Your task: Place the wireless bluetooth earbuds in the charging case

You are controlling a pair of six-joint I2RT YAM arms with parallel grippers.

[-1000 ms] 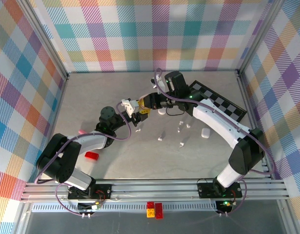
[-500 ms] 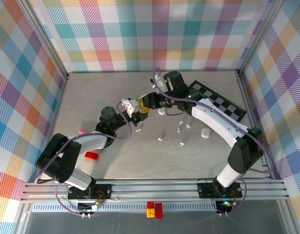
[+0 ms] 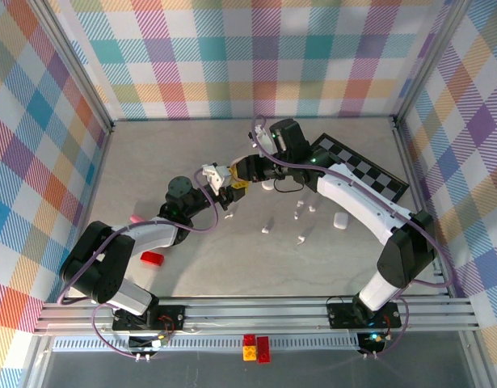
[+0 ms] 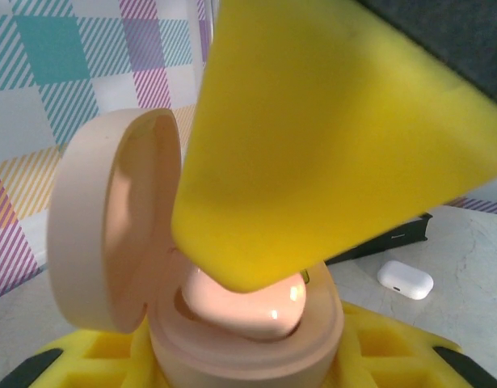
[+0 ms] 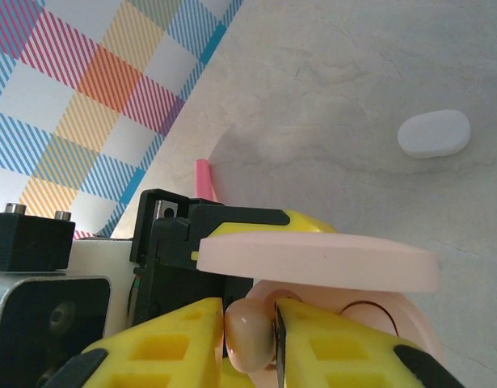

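The left gripper (image 3: 226,191) was closed around the base of a pale pink charging case (image 4: 248,343), its yellow, grid-moulded fingers (image 4: 78,360) pressed against the rounded matte shell. The case stood open, its oval lid (image 4: 111,218) hinged upright to one side, smooth and hollow within. The right gripper (image 5: 250,314) was slightly open, letting go of a glossy pale pink earbud (image 5: 248,339) between its yellow fingertips at the mouth of the case, just under the lid's rim. Seen from the left wrist, the bud's shiny rounded body sat in the case's well and caught a highlight, with a blunt yellow finger of the right gripper over it.

On the mottled grey, stone-look bench (image 3: 151,162), several tiny white earbuds (image 3: 265,230) lay scattered near a white pill-shaped case (image 3: 340,220). A black-and-white checkered mat (image 3: 369,170) lay at the far right, and a red brick (image 3: 153,258) lay beside the left arm.
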